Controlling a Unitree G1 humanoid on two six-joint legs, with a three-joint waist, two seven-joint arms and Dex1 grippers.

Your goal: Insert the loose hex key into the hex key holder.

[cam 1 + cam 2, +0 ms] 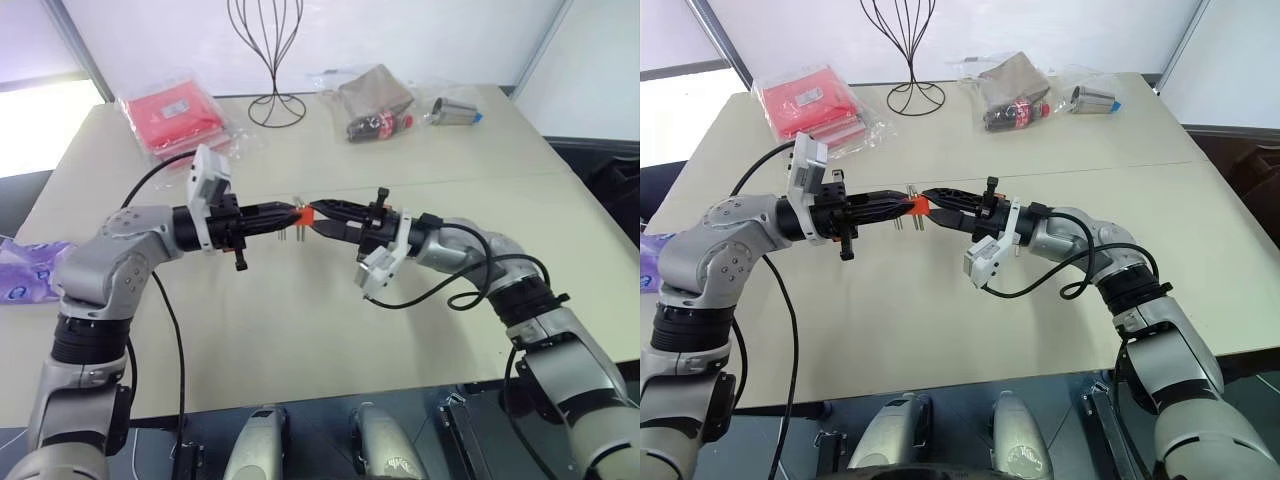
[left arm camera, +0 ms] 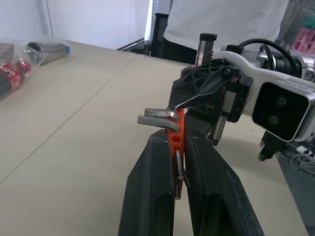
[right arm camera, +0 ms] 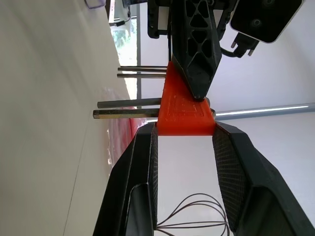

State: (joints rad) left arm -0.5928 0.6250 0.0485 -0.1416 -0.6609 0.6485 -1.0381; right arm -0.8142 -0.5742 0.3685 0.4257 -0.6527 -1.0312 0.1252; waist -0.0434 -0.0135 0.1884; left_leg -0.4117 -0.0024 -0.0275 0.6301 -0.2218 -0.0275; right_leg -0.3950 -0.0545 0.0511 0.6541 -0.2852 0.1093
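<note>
Where black claws meet: ridged orange holder; grey rods.

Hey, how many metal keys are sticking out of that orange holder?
5. All protrude side by side from one face of the hex key holder: three thin keys together, then two thicker keys. More may be hidden.

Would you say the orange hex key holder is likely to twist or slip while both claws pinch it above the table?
The hex key holder looks stiff and light. Each claw pinches only a narrow edge, so it may pivot. Its protruding keys could lever it if bumped.
</note>
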